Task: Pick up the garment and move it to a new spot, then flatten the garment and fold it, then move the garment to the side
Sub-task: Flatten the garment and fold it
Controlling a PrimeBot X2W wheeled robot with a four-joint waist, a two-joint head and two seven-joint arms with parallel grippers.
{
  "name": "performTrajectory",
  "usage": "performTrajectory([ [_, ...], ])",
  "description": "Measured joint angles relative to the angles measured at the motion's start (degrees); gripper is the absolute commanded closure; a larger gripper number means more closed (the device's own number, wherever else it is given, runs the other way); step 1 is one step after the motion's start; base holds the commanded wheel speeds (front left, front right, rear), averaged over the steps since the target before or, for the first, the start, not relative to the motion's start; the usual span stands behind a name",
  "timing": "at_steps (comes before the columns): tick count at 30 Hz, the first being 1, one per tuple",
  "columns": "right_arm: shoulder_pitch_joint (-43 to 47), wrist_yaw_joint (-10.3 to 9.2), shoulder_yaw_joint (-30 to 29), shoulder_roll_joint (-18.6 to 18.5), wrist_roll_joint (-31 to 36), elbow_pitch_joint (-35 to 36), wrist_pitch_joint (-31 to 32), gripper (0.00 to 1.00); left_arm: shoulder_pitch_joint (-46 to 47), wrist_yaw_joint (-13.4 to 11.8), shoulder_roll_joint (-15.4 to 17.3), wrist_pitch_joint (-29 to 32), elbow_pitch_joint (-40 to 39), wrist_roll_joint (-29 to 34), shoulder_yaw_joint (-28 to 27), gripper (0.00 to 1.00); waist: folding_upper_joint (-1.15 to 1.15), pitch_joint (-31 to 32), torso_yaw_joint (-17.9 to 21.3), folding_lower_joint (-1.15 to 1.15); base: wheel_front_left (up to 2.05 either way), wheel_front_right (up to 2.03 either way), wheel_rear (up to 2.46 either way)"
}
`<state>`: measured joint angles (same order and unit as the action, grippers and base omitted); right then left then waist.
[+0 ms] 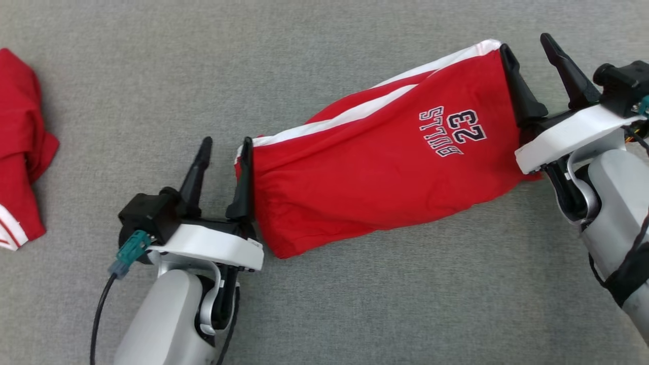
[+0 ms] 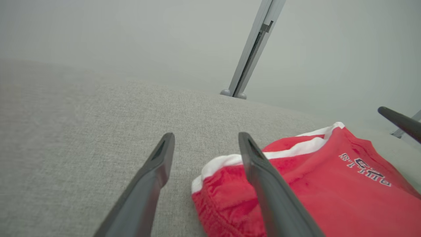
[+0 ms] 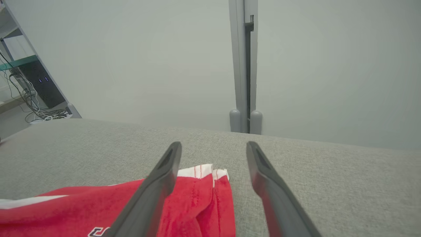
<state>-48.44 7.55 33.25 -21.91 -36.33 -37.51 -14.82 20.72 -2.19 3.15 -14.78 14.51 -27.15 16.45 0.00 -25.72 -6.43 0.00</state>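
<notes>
The garment (image 1: 375,182) lies on the grey surface (image 1: 355,314), its long axis running from the left gripper (image 1: 226,144) to the right gripper (image 1: 526,43). Both grippers stand wide open and hold nothing. Each inner finger sits at one short end, and neither arm is nearer.

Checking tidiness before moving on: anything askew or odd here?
The printed garment lies skewed across the grey surface, its lower edge puffed and uneven, not flat. A second red cloth sits crumpled at the far left.
</notes>
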Motion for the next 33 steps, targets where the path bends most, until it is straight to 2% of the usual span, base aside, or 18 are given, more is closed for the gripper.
performTrajectory([
  [5, 5.9, -0.01, -8.2, 1.6, 4.8, 8.1, -0.2, 0.0, -1.6, -1.2, 0.9, -0.2, -5.9, 5.0, -3.9, 0.0, 0.0, 1.7, 2.3, 0.0, 0.0, 0.0, 0.0],
  [10, 13.9, -0.01, -14.5, 3.9, 9.6, 15.3, -0.3, 0.0, -2.9, -1.5, 1.7, -0.2, -8.6, 9.1, -6.9, 0.0, 0.0, 4.0, 4.2, 0.0, 0.0, 0.0, 0.0],
  [19, 26.9, -0.02, -19.1, 5.5, 13.1, 22.2, -0.2, 0.0, -6.1, -0.4, 3.3, -0.3, -7.4, 11.7, -8.6, 0.0, 0.0, 8.0, 6.9, 0.0, 0.0, 0.0, 0.0],
  [28, 39.3, -0.02, -22.7, 7.2, 16.5, 30.9, 3.9, 0.0, -13.1, -0.5, 4.0, -0.3, -6.5, 13.2, -9.4, 0.0, 0.0, 12.1, 9.5, 0.0, 0.0, 0.0, 0.0],
  [33, 43.0, -0.03, -23.8, 8.2, 17.8, 34.5, 6.4, 0.0, -15.8, -0.9, 4.0, -0.3, -6.7, 13.4, -9.7, 0.0, 0.0, 13.7, 10.2, 0.0, 0.0, 0.0, 0.0],
])
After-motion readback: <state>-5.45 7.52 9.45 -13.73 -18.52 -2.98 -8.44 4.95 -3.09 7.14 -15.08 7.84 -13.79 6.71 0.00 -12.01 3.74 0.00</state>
